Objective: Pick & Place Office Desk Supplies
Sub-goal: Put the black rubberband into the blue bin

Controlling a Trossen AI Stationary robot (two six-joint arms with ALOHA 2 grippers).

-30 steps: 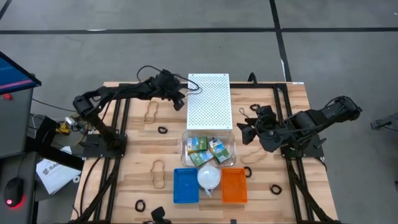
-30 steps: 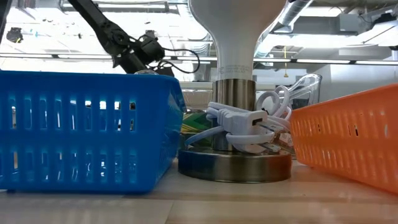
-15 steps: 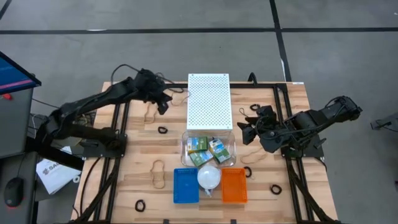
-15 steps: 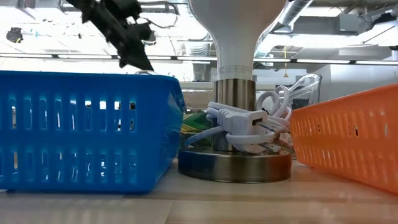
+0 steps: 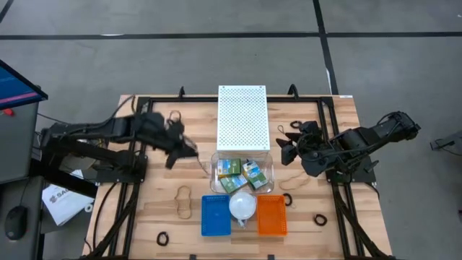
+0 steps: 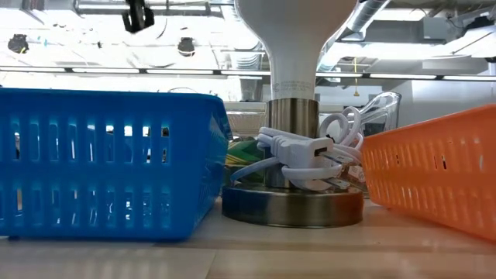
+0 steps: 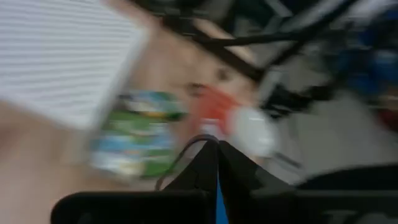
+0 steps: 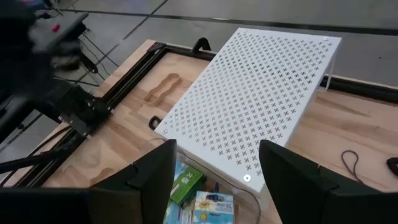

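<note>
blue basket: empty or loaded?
Empty. In the high view the blue basket shows only its bare floor; the crayon boxes sit in the clear container.

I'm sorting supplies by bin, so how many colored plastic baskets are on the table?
2: a blue basket just left of the white lamp and an orange basket just right of it, both near the table's front edge. None seems hidden.

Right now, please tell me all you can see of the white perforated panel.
The white perforated panel is a flat rectangular sheet, metal by its look, with small cross-shaped holes in rows. It lies level at the table's far middle, raised on short legs. Its near edge overlaps the clear container of crayon boxes. No gripper touches it.
</note>
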